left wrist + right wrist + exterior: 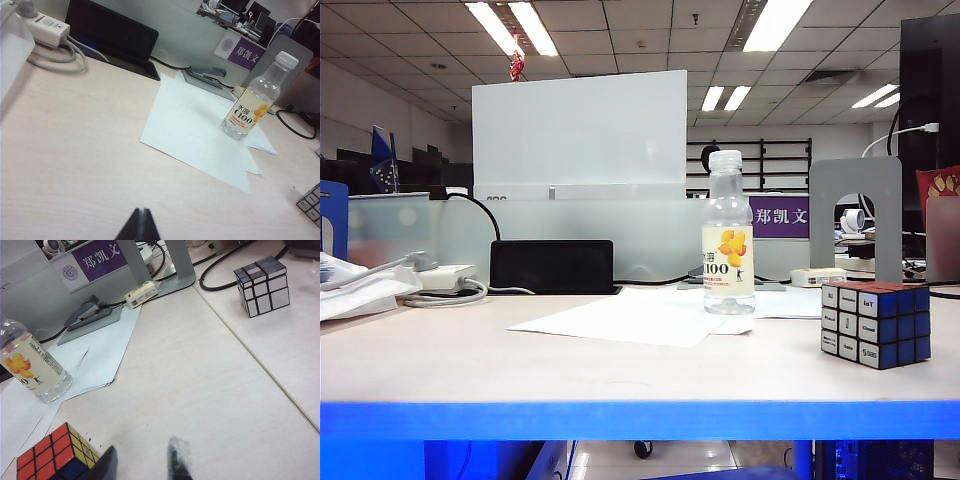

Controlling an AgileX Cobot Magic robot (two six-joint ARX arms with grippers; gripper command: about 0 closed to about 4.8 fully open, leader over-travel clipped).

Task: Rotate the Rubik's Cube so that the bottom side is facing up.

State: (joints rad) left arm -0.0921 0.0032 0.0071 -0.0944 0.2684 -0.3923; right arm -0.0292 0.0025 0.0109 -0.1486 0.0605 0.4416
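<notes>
Rubik's Cube (876, 323) sits flat on the pale wooden surface (620, 365), unheld, with a white printed face and a blue face turned toward the exterior camera and a reddish face on top. In the right wrist view the Rubik's Cube (55, 454) shows red on top and lies just beside the right tool (142, 464), next to one of its two dark fingers (179, 460); whether that finger touches it cannot be told. The right tool's fingers stand apart with bare surface between them, gripping nothing.

The left tool (139, 226) shows only as a dark tip, its fingers pressed together and closed on nothing, well above bare surface. Well ahead of it lies a spread of white paper sheets (200, 130), and on their far edge stands an upright clear bottle (255, 99) with a white cap and a yellow-orange label. The same bottle (31, 367) stands beyond the Rubik's Cube as seen from the right tool.

Farther out from the right tool a silver mirror cube (262, 285) rests well apart, near a black cable. A grey stapler (87, 312) lies by the papers' far edge.
</notes>
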